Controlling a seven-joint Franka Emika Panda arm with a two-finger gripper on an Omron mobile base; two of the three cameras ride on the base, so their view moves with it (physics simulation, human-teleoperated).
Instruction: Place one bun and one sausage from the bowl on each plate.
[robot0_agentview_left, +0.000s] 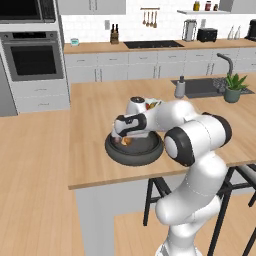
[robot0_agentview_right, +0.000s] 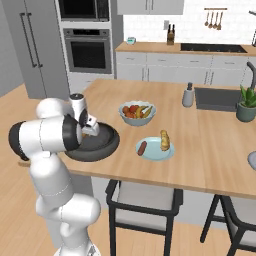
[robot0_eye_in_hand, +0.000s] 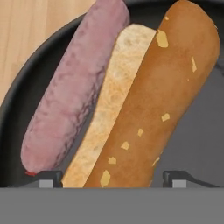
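My gripper (robot0_eye_in_hand: 113, 178) hangs low inside the dark bowl (robot0_eye_in_hand: 197, 131), open, with its fingertips (robot0_eye_in_hand: 50, 178) on either side of the near end of a golden-brown bun (robot0_eye_in_hand: 162, 96). A gap shows between the right tip and the bun. A pink sausage (robot0_eye_in_hand: 72, 92) lies against the bun's left side. In the left base view the gripper (robot0_agentview_left: 119, 139) dips into the bowl (robot0_agentview_left: 134, 154) near the counter's front edge. A pale teal plate (robot0_agentview_right: 155, 150) to the right of the bowl (robot0_agentview_right: 100, 146) carries one sausage (robot0_agentview_right: 142, 147) and one bun (robot0_agentview_right: 164, 140).
A pale fruit bowl (robot0_agentview_right: 137, 113) stands behind the dark bowl. A soap dispenser (robot0_agentview_right: 188, 95), the sink (robot0_agentview_right: 220, 98) and a potted plant (robot0_agentview_right: 246, 106) are at the counter's far right. Stools (robot0_agentview_right: 145, 200) stand below the front edge.
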